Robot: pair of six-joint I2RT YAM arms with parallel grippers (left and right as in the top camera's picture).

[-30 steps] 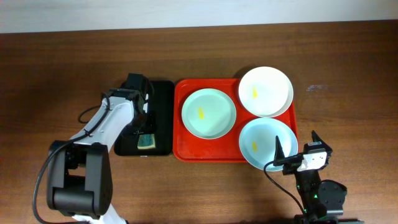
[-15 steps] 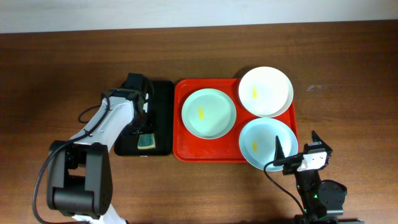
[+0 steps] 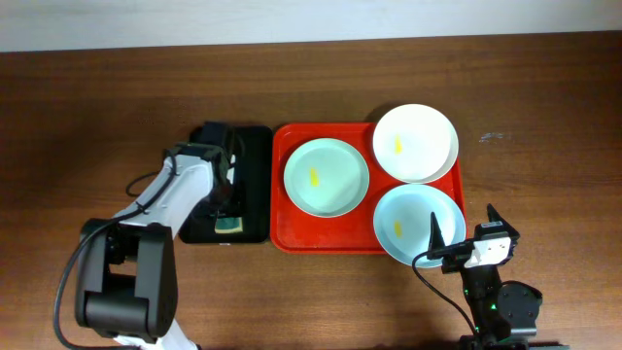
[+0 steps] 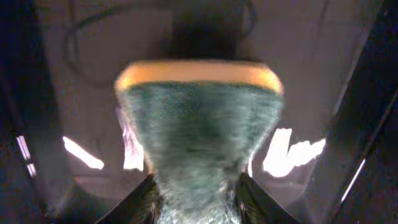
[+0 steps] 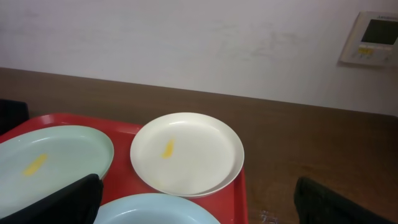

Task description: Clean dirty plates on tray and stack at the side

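**Three smeared plates all on the red tray, left claw has the sponge**

So all three plates are sitting on the big red rectangular plastic tray [image 3: 292, 233] with the raised rim, in the middle of the brown wooden table [image 3: 544, 97]. Nothing is stacked at the side yet.

The round pale mint plate [image 3: 327, 176] lies flat on the left half of the red tray. The round white plate [image 3: 416, 143] is in the far right corner, and its edge hangs out a bit over the rim. The round pale blue plate [image 3: 419, 225] is in the near right corner and pokes out past the rim on the near side. White and blue sit right next to each other, and I can't tell if their edges actually touch. Each plate has a small yellow smear in the middle.

The right claw [image 3: 463, 231] sits just off the tray's near right corner with its jaws spread wide and nothing between them. Seen from above, one jaw overlaps the blue plate's rim, but I can't say whether it touches. Its own camera looks across the blue plate to the white one, with a white wall behind.

A narrower black rectangular tray [image 3: 255, 156] sits right up against the red tray's left side. The left arm reaches over it, and the left claw [image 4: 198, 199] is clenched on a green-and-yellow scrubbing sponge [image 4: 199, 124]. The wrist view is blurry, but the sponge is clearly pinched in at the waist between the jaws, green scouring face toward the camera and yellow band at the far end.
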